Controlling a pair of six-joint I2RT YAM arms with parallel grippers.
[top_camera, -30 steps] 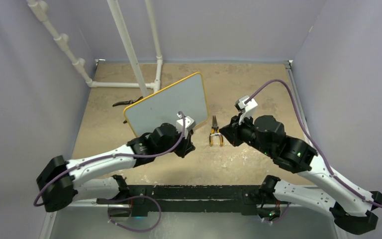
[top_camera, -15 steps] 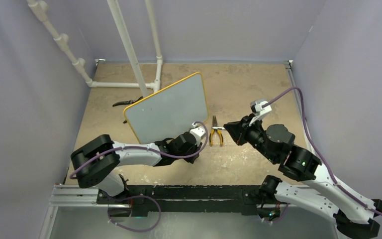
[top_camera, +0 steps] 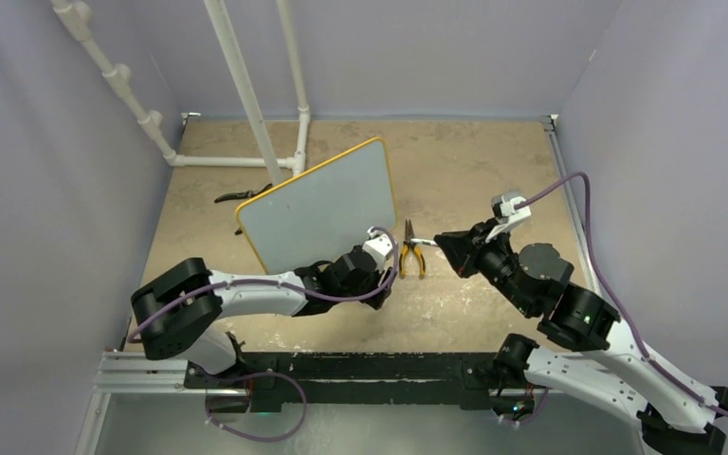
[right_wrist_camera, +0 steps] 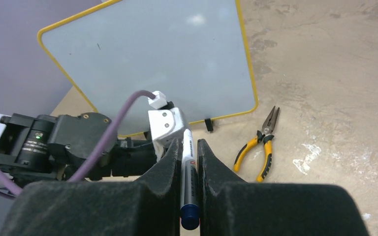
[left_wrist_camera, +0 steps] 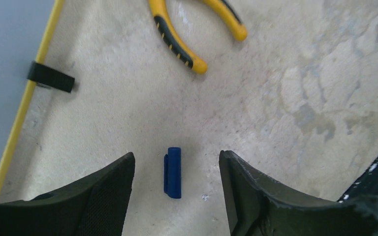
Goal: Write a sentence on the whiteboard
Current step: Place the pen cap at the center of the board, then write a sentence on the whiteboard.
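White plastic pipes rise at the far left of the sandy, mottled table, and just in front of them a small dark tool lies partly hidden behind the whiteboard. The whiteboard sits left of centre, turned at an angle to the table's edges. It has a pale grey face inside a thin yellow frame, and how steeply it leans cannot be told. A black foot sticks out from its near edge. The left arm reaches along that edge to the board's near right corner, where the left gripper points down at the table. Its dark fingers stand well apart, holding nothing. Between them a short blue cap lies flat on the table, touching neither finger. Just beyond, to the right of the board's corner, a pair of pliers with yellow and black handles lies on the table, its nose pointing away from the arms. Further right, the right gripper is clamped tight on a marker with a white barrel and a dark blue end. The marker lies lengthwise between the two fingers. From above, its front end juts left toward the pliers and the left wrist, near the board's corner but not touching the board.
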